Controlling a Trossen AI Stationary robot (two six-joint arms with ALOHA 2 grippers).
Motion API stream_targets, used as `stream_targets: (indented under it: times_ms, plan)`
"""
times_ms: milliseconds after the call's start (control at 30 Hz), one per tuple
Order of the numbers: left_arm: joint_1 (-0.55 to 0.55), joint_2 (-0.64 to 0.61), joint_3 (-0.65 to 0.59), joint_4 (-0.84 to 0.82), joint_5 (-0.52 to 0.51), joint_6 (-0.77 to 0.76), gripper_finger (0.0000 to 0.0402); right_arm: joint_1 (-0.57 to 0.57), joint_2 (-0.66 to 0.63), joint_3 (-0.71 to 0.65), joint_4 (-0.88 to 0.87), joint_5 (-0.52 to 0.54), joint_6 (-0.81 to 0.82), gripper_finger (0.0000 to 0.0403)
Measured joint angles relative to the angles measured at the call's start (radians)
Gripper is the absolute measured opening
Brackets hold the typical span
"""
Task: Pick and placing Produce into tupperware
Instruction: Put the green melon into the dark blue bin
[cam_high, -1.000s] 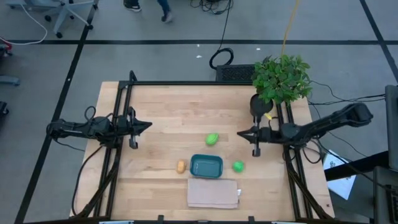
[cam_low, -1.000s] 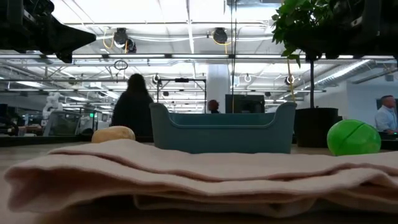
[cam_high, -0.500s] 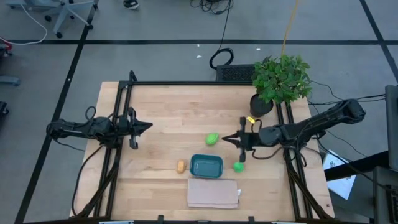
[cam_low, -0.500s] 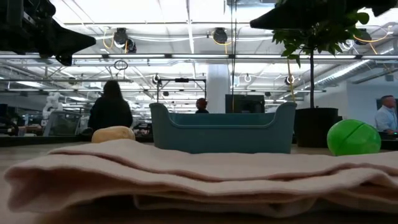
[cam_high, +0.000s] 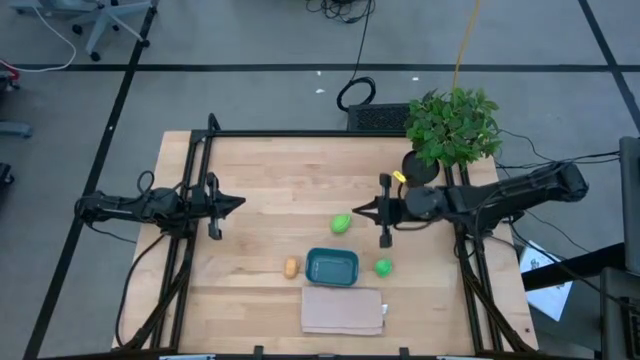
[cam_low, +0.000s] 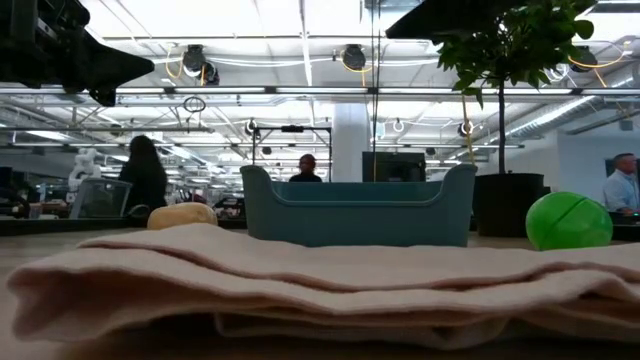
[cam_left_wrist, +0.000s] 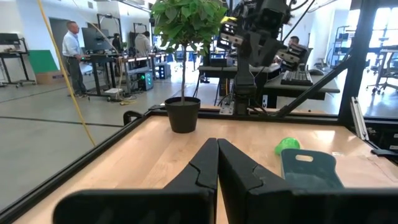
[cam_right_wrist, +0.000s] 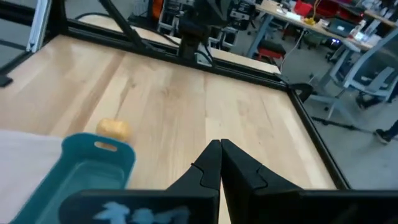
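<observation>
- The right gripper (cam_high: 360, 212) hangs above the table (cam_high: 270, 170), just beside the lime (cam_high: 342, 223). Its jaws are pressed together and hold nothing.
- The left gripper (cam_high: 238, 202) waits well apart from the produce, over the table's left part. Its jaws are closed too, and empty.
- All three pieces lie on the wood, none in the tub (cam_high: 332, 266).
- The lime sits between the right gripper and the tub, apart from the tub's far rim.
- The green ball (cam_high: 383, 267) rests just beside the tub on the right arm's side.
- The yellow piece (cam_high: 290, 267) rests just beside the tub on the left arm's side.
- The cloth (cam_high: 342, 310) lies along the tub's near side. The plant (cam_high: 452, 127) stands at the far right corner and is no part of the job.
- The tub looks empty from above.
- Step in hand, as I judge it: the reach for the first piece, most likely the lime, since the right gripper is nearest it.
- The next move calls for the right jaws to part wider than the lime before they go down.
- They then need to straddle it, one finger on each side, and close.
- A rounded piece may roll if one finger touches first, so a centred descent matters.
- After that, a short carry to the tub and a release inside its walls.
</observation>
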Motion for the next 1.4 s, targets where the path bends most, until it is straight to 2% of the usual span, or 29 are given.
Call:
stream_targets:
  times_ms: [167,333,533,700,933,1167,1300,1400]
  plan:
    - [0.000,0.000,0.000,0.000,0.000,0.004,0.0010,-0.063,0.044,0.094,-0.091,-0.086,0.047,0.0000]
    - [0.000,0.000,0.000,0.000,0.000,0.006,0.0010,-0.103,0.135,0.245,-0.275,-0.112,0.048,0.0000]
    - [0.000,0.000,0.000,-0.002,0.001,0.022,0.0010,-0.178,0.264,0.433,-0.466,-0.267,0.061,0.0000]
    - [0.000,0.000,0.000,-0.005,0.001,0.021,0.0010,-0.243,0.361,0.554,-0.641,-0.335,0.031,0.0000]
    - [0.000,0.000,0.000,-0.007,0.001,0.024,0.0010,-0.303,0.453,0.588,-0.728,-0.455,-0.106,0.0000]
    - [0.000,0.000,0.001,-0.023,0.001,0.032,0.0010,-0.350,0.522,0.589,-0.727,-0.458,-0.094,0.0000]
    - [0.000,0.000,0.001,-0.030,0.001,0.049,0.0010,-0.346,0.547,0.589,-0.765,-0.458,-0.184,0.0000]
    - [0.000,0.000,0.001,-0.037,0.001,0.051,0.0010,-0.343,0.553,0.589,-0.772,-0.458,-0.191,0.0001]
